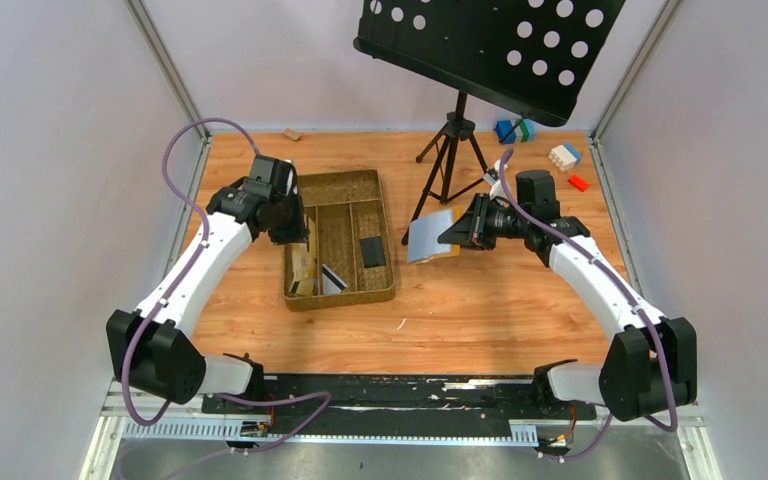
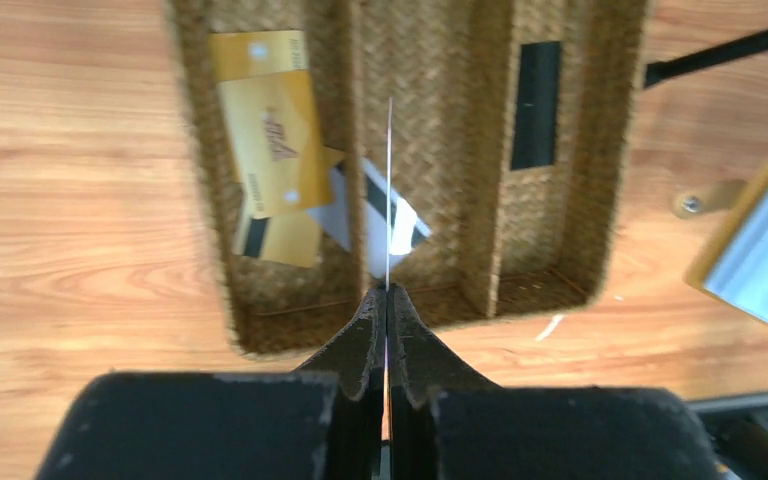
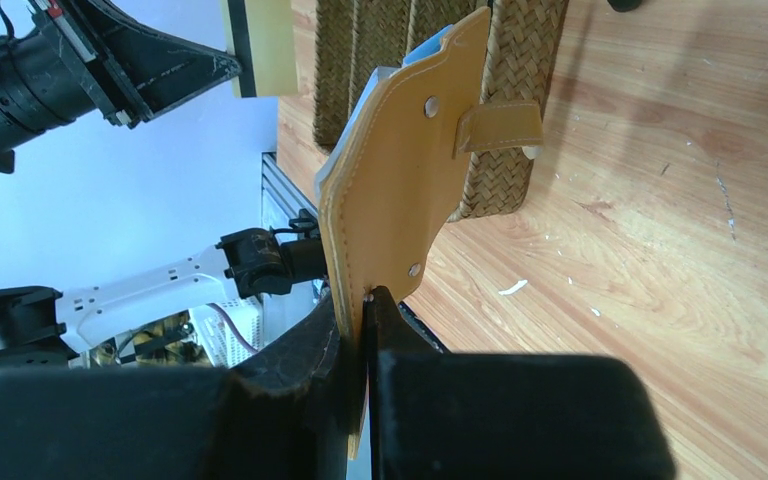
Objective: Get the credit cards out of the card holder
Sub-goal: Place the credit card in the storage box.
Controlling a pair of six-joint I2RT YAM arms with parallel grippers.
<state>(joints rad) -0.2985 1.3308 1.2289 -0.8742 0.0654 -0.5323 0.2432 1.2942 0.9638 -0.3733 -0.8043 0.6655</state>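
Card holder [image 1: 430, 238] mustard outside, grey-blue inside, clamped in right tool [image 3: 365, 300]; left tool [image 2: 387, 297] pinches tan card [image 3: 265, 45] edge-on.

**Clearance: tight at tray, open near side**

Tray [image 1: 345, 298] dividers leave narrow lanes; gold cards [image 2: 270, 140] crowd the left lane, black card [image 2: 536, 105] lies in the right. Left hand [image 2: 387, 295] with its pinched card [image 3: 270, 45] hangs over the tray. Card holder [image 1: 432, 236], clamped in right hand [image 3: 367, 300], fills the gap just right of the tray. Tripod [image 1: 457, 128] stands behind. Near surface [image 1: 480, 320] open.
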